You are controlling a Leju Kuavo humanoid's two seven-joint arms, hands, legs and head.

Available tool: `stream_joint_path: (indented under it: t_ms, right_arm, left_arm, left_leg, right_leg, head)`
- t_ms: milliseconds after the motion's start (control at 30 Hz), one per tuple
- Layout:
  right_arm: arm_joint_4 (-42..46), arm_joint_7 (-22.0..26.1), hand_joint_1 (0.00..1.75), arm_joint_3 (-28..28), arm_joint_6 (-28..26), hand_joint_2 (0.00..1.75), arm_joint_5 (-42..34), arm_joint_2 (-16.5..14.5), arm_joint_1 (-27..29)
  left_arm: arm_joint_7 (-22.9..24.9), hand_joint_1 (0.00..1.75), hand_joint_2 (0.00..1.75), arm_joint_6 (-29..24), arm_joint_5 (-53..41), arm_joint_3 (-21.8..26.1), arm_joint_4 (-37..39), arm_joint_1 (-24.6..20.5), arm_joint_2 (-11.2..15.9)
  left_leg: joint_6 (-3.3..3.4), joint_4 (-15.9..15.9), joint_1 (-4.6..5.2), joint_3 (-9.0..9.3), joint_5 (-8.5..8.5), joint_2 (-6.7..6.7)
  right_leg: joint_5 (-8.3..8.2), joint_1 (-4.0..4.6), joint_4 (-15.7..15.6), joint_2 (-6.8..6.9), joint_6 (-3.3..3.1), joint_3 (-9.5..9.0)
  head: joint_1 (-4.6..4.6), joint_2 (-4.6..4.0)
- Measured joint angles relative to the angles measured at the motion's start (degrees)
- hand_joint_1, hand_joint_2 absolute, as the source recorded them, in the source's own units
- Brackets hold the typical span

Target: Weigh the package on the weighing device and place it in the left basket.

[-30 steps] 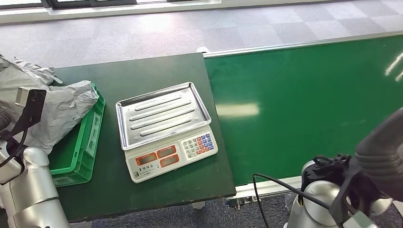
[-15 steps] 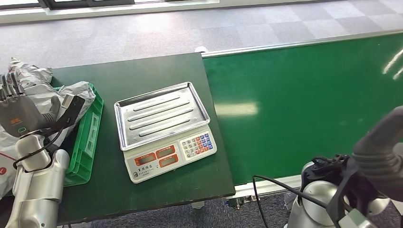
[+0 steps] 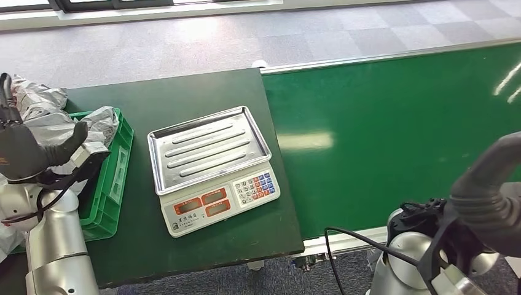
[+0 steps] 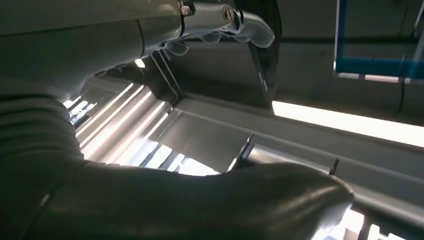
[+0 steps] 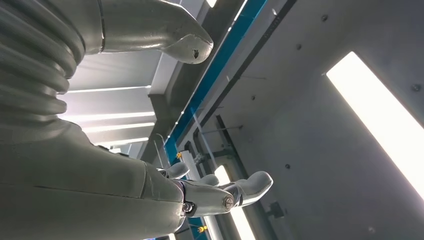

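Crumpled grey plastic package (image 3: 61, 126) lies in green plastic basket (image 3: 117, 178) at table's left; steel-trayed scale (image 3: 212, 166) bare. My left hand (image 3: 27, 150) hovers above, fingers spread, holding nothing. Right hand (image 5: 220, 192) likewise apart, empty. I'd lift clear without snagging package.

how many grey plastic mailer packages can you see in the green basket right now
1 for sure: a crumpled grey plastic mailer package heaped in the green plastic basket at the table's left end. The robot's left hand covers part of the heap, so more may be hidden.
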State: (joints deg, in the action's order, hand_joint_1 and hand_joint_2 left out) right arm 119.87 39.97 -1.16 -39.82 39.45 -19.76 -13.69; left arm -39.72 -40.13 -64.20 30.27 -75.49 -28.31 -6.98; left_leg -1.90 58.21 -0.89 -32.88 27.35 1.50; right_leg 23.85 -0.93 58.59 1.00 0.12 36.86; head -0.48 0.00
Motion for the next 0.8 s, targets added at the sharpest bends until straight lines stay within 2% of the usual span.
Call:
stream_joint_path:
  t_ms: [67, 200, 300, 367, 433, 533, 633, 700, 800]
  right_arm:
    - [-0.16, 0.00, 0.00, 0.00, 0.00, 1.75, -0.04, 0.00, 0.01]
    - [-0.51, -0.02, 0.00, 0.00, 0.00, 1.75, -0.19, 0.00, 0.01]
    - [-0.90, -0.02, 0.00, 0.00, 0.00, 1.75, -0.62, 0.00, 0.02]
    - [-1.28, -0.02, 0.00, 0.00, 0.00, 1.75, -0.71, 0.00, 0.03]
    - [-1.62, -0.02, 0.00, 0.00, 0.00, 1.75, -0.58, 0.00, 0.03]
    - [-2.59, -0.04, 0.00, -0.11, 0.00, 1.75, -0.64, 0.00, 0.01]
    - [-4.64, -0.03, 0.00, -0.73, 0.01, 1.75, -2.07, 0.00, 0.04]
    - [-5.70, -0.01, 0.00, -1.15, 0.01, 1.75, -2.48, 0.00, 0.04]
    - [-6.71, 0.00, 0.00, -1.38, 0.01, 1.75, -2.66, 0.00, 0.04]
  left_arm:
    - [-1.74, 0.00, 0.00, 0.00, 1.45, 3.29, -2.09, -0.42, -2.25]
    - [-0.59, 0.00, 1.75, 0.01, 5.33, 7.09, -5.91, -0.57, -5.38]
    - [-0.55, 0.00, 1.75, 0.02, 22.45, 5.61, -13.25, 1.80, -6.67]
    - [-0.54, 0.00, 1.75, 0.01, 36.59, 1.59, -20.00, 4.34, -7.22]
    - [-0.58, 0.00, 1.75, 0.02, 45.74, -4.52, -26.44, 7.34, -7.55]
    - [-0.64, 0.00, 1.75, 0.97, 52.80, -14.85, -34.32, 11.11, -7.55]
    - [-0.57, 0.00, 1.75, 3.51, 58.42, -24.11, -38.32, 13.70, -6.32]
    - [-0.55, 0.00, 1.75, 4.16, 59.68, -28.57, -39.82, 14.80, -5.52]
    - [-0.55, 0.00, 1.75, 4.26, 60.10, -32.50, -41.43, 15.78, -4.85]
  left_leg:
    - [0.01, 0.00, 0.01, 0.03, 0.02, 0.00]
    - [-0.02, -0.01, -0.05, -0.01, 0.01, -0.07]
    - [-0.04, -0.01, -0.07, 0.03, 0.03, 0.18]
    - [-0.03, -0.01, -0.07, 0.04, 0.04, 0.16]
    - [0.00, 0.00, -0.06, 0.01, 0.06, -0.05]
    - [0.06, 0.00, -0.04, -0.02, 0.11, -0.24]
    - [0.08, 0.00, -0.01, -0.01, 0.16, -0.24]
    - [0.08, 0.00, -0.01, -0.02, 0.16, -0.24]
    - [0.07, -0.01, -0.02, 0.03, 0.15, -0.25]
  right_leg:
    - [0.01, -0.01, 0.00, -0.02, 0.00, 0.00]
    - [0.02, 0.05, 0.01, 0.04, -0.01, -0.02]
    - [0.02, 0.07, 0.01, -0.13, -0.02, 0.05]
    - [0.05, 0.07, 0.00, -0.13, 0.00, 0.04]
    - [0.14, 0.07, -0.01, 0.01, 0.10, -0.02]
    - [0.21, 0.03, -0.02, 0.16, 0.17, -0.13]
    - [0.21, -0.02, -0.02, 0.15, 0.18, -0.16]
    - [0.20, -0.02, -0.02, 0.16, 0.18, -0.17]
    - [0.20, -0.01, -0.02, 0.16, 0.18, -0.19]
  head:
    - [-0.01, 0.00]
    - [-0.01, 0.00]
    - [-0.01, 0.00]
    - [-0.02, 0.00]
    - [-0.02, 0.00]
    - [0.00, 0.00]
    - [-0.01, 0.00]
    - [-0.01, 0.00]
    - [-0.01, 0.00]
